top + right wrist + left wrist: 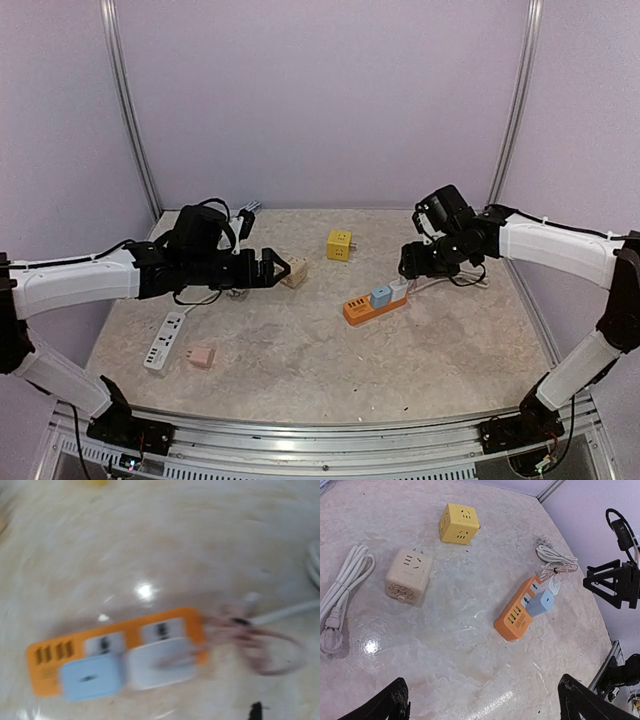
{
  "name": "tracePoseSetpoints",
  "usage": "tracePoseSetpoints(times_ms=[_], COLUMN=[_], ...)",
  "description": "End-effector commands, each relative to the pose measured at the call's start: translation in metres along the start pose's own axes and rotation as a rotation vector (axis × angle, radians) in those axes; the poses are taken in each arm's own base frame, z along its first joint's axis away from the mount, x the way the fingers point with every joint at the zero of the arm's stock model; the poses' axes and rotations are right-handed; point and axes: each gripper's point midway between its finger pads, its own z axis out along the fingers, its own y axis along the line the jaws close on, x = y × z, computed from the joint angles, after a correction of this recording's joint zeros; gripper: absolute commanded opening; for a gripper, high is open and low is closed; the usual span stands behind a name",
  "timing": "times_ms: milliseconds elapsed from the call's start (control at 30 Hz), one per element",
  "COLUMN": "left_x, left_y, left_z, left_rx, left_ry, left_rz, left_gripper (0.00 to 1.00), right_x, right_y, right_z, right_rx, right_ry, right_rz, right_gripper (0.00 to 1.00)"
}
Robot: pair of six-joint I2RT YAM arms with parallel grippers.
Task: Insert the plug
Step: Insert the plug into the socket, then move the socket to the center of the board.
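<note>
Orange power strip [512, 622] lies right of centre. You see a blue plug [540, 602] and a white plug [555, 585] seated in it side by side. Your left gripper [482, 682] is spread wide and holds nothing. Your right gripper [412, 268] hovers just beside the strip, but I cannot tell how far apart its fingers are.

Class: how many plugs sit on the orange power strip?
2, both on the orange power strip: a blue plug by its slotted end, and a white plug right beside it, further along. None seems hidden.
</note>
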Motion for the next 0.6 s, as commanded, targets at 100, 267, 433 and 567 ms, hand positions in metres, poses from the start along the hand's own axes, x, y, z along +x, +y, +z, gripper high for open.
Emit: tracePoseSetpoints(times_ms=[100,267,433,567], left_x=[-0.012,0.003,0.012,0.024], left_y=[-0.032,-0.045,-0.059,-0.064], left_z=[0.052,0.079,0.097,0.112], left_rx=[0.163,0.262,0.376,0.436], left_ry=[-0.004,0.026,0.036,0.05], left_rz=[0.072,0.133,0.193,0.233], left_gripper=[0.99,0.99,0.99,0.99], right_x=[-0.013,-0.005,0.004,0.005], right_y=[-0.048,-0.083,-0.112,-0.128], right_z=[0.004,0.025,0.048,0.063], right_rx=[-0.075,-0.031,-0.075,-0.055], right_ry=[-0.163,-0.166,-0.179,-0.174], right_rz=[0.367,0.529,0.715,0.764], right_gripper=[0.69,0.69,0.68,0.68])
